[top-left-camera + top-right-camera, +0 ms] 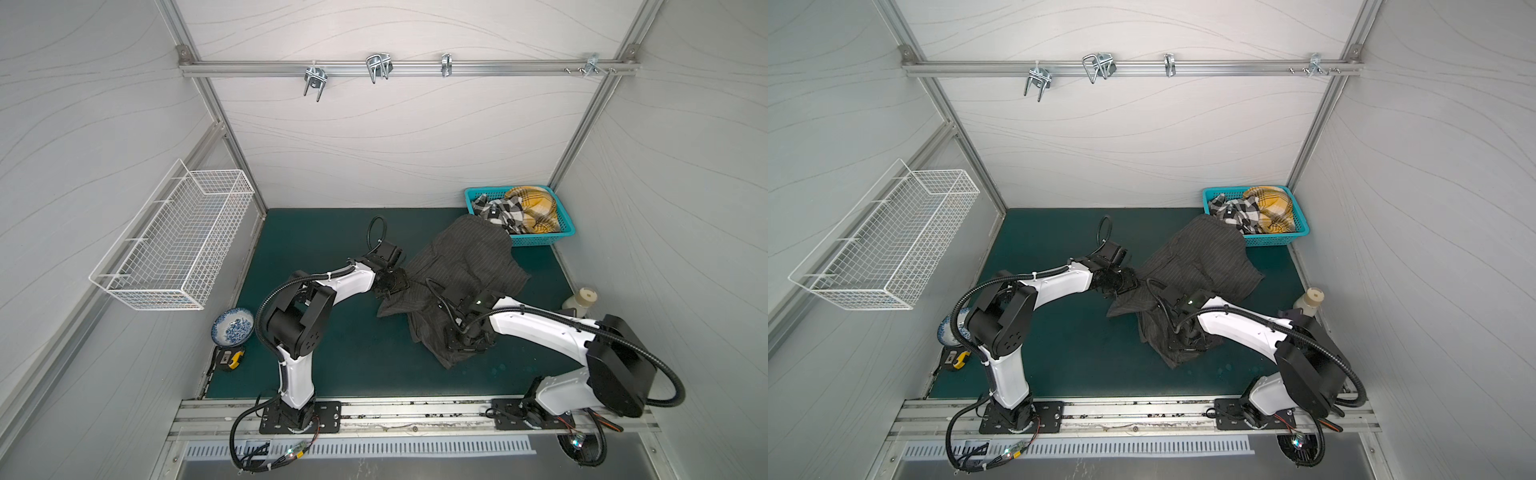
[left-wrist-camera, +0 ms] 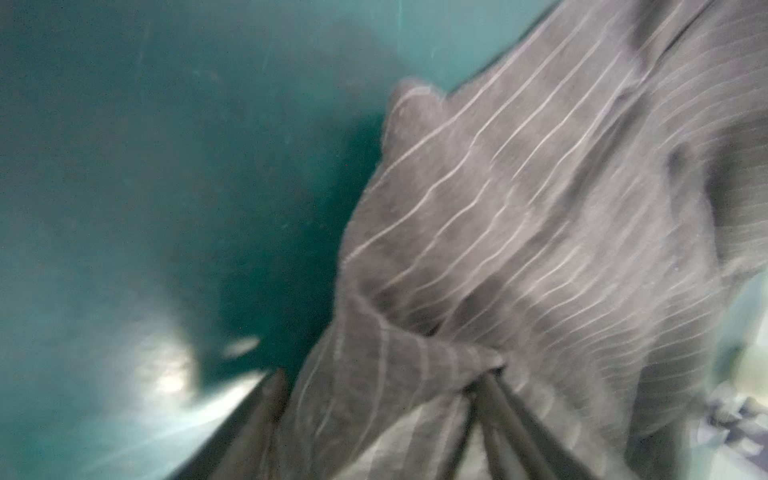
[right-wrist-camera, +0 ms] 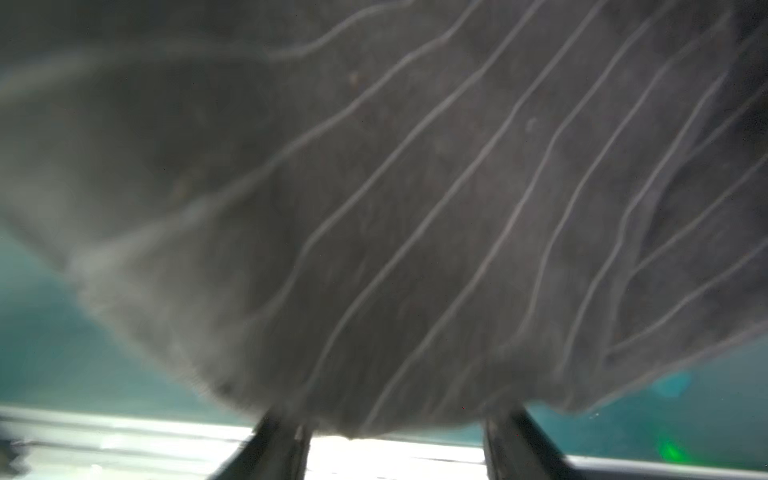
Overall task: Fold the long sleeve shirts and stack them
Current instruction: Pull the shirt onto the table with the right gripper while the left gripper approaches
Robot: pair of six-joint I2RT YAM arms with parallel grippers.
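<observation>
Walls: pale grey walls (image 1: 390,137) with faint wavy lines closed in three sides.
Frame: aluminium posts (image 1: 212,99) stood in the back corners.
Rail: a rail (image 1: 415,68) crossed the back wall, with hooks (image 1: 314,79) on it.
Floor: a dark teal mat (image 1: 332,232), with a metal track (image 1: 415,409) along its near edge.
Left side: a white wire basket (image 1: 178,245) hung there, with a bowl (image 1: 232,326) and a tape measure (image 1: 231,360) below.
Right side: a bottle (image 1: 582,300) stood by the wall.
Light: even and cool.

Three shirts (image 1: 465,266) (image 1: 505,214) (image 1: 536,208), two baskets (image 1: 536,240) (image 1: 178,249), one bowl (image 1: 232,326)
</observation>
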